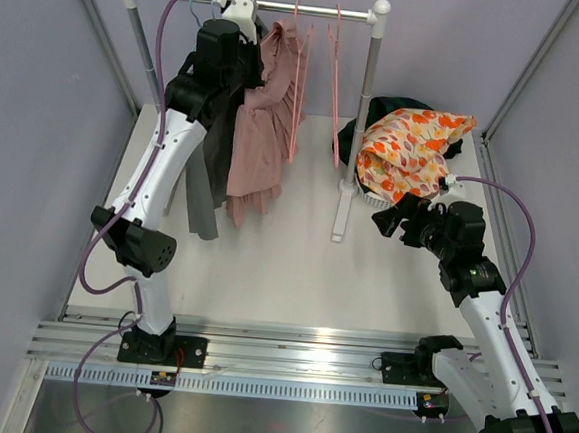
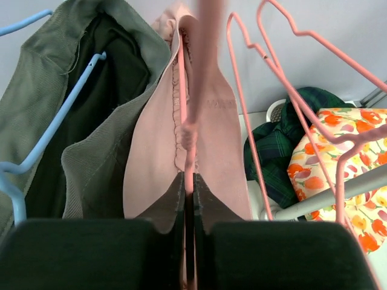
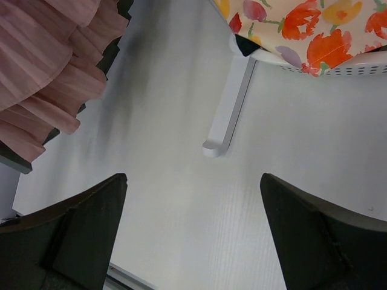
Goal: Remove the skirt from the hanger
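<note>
Reaching up to the rail (image 1: 316,10) at the upper left of the top view, the left gripper (image 1: 254,53) is at the top of the pink skirt (image 1: 260,144). In the left wrist view its fingers (image 2: 166,205) are pressed together at the lower middle of the frame. A thin pink strip is pinched between them. This strip is the wire of the pink hanger (image 2: 181,90).

The skirt hangs from the rail, between a grey-green garment (image 1: 203,190) on a blue hanger (image 2: 54,127) on its left and two bare pink hangers (image 1: 300,87) on its right.

The right gripper (image 1: 384,222) is low at the middle right of the top view, above the white table (image 1: 286,266), with its jaws spread wide and nothing between them. Just beside it, to the upper right, a white basket (image 1: 371,195) holds a cloth with orange flowers (image 1: 415,146), and a dark green checked cloth (image 1: 398,107) lies behind. In the right wrist view the skirt's hem fills the upper left corner and the basket's rim is at the upper right.
</note>
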Robot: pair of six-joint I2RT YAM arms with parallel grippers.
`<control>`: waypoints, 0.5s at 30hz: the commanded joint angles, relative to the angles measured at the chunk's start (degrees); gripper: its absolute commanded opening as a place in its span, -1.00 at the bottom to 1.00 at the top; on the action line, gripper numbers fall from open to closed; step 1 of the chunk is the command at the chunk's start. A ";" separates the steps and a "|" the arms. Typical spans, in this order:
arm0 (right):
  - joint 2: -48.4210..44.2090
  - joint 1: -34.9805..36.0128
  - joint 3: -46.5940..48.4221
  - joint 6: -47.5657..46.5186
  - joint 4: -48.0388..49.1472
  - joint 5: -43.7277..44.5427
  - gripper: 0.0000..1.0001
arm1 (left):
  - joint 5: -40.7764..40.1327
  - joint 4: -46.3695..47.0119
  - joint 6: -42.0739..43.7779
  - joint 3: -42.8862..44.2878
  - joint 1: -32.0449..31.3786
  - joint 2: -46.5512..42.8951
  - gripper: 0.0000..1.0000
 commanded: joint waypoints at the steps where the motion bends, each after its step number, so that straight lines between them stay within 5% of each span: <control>1: -0.05 0.37 -0.03 -0.26 1.74 -0.42 0.99 | 0.57 1.70 -0.95 5.31 0.22 0.25 -1.00; 8: 0.65 0.37 5.14 0.80 8.84 -10.94 0.99 | -1.09 1.87 -0.24 6.19 -0.65 -6.07 -1.00; 15: 11.54 7.73 30.65 -1.54 10.31 -16.45 0.99 | -2.07 -0.24 -0.59 7.25 -2.50 -11.17 -1.00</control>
